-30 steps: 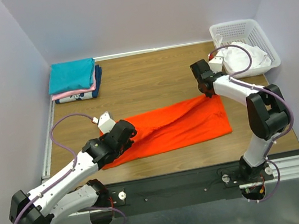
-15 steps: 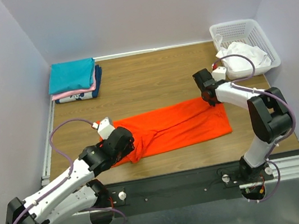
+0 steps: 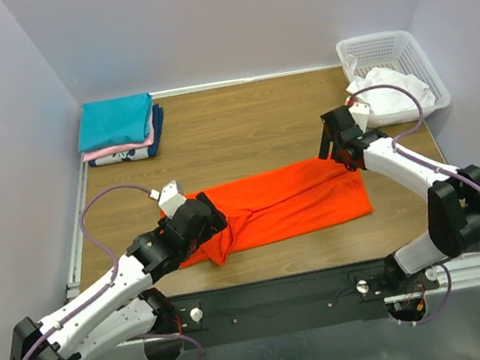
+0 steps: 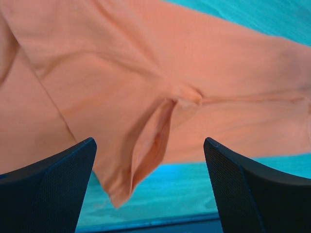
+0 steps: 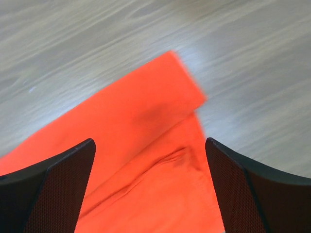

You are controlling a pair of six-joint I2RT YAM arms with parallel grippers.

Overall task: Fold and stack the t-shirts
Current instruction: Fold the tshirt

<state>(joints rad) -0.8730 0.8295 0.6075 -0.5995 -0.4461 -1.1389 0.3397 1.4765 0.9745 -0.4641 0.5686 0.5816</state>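
Centre of table (image 3: 251,132): orange-red t-shirt (image 3: 289,198) lies folded lengthwise | L gripper (image 4: 148,141) at its left end, jaws wide, nothing held | R gripper (image 5: 148,141) over its far-right corner, jaws wide, nothing held | folded stack (image 3: 118,129) at far-left corner.

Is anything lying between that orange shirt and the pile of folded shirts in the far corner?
Nothing visible. Only bare table lies between the orange shirt and the folded stack at far left; the white basket sits far right, off that path.
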